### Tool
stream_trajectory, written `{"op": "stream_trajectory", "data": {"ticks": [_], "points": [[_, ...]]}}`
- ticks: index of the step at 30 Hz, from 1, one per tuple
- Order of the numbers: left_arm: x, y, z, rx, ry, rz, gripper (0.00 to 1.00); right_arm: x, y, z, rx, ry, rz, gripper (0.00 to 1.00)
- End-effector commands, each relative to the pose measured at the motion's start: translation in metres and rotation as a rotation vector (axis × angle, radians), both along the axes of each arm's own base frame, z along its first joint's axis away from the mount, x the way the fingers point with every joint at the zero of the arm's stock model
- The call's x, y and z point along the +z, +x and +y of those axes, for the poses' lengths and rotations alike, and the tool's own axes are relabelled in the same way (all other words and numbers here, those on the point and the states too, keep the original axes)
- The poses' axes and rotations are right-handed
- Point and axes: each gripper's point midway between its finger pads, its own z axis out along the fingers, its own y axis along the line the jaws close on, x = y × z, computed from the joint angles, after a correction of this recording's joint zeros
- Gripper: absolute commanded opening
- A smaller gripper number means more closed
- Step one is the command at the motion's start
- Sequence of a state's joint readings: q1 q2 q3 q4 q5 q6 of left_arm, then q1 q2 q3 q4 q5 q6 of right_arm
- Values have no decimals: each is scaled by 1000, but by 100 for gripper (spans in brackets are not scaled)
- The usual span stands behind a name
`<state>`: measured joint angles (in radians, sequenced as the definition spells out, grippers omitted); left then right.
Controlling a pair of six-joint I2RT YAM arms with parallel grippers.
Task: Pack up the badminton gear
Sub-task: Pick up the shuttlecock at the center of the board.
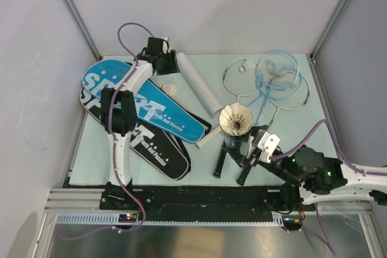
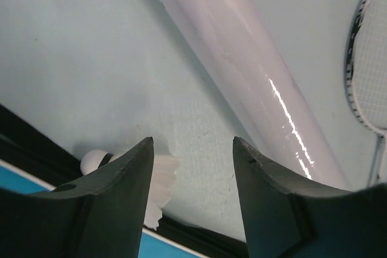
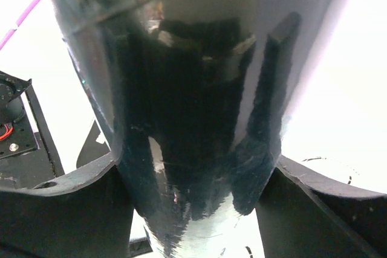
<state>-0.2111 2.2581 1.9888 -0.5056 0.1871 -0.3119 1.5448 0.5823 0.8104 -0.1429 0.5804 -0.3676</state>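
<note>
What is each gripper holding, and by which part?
The right gripper clamps the black tube around its lower body. The left gripper is open and holds nothing.

Pale table (image 1: 205, 167): bags (image 1: 145, 107), white tube (image 1: 199, 86), rackets (image 1: 272, 83), perhaps a shuttlecock (image 1: 171, 90)

Pale green table (image 1: 202, 164), plain white walls (image 1: 230, 4), grey metal frame posts (image 1: 75, 13), even light.
</note>
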Motion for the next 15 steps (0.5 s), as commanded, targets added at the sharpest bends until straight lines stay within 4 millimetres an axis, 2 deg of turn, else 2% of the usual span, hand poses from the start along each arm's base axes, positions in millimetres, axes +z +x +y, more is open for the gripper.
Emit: {"op": "stream_trajectory", "data": {"ticks": [1,7,12,15], "points": [[39,-8,9,9,210,-132,60,41,1,-8,-19,136,-3,28],[40,-33,24,61,404,-142,60,41,1,-5,-21,129,-8,28],[25,-50,35,81,485,-106,58,40,0,-4,-19,127,-6,28],[14,-58,35,67,522,-85,58,40,-1,-4,-16,129,-3,28]]}}
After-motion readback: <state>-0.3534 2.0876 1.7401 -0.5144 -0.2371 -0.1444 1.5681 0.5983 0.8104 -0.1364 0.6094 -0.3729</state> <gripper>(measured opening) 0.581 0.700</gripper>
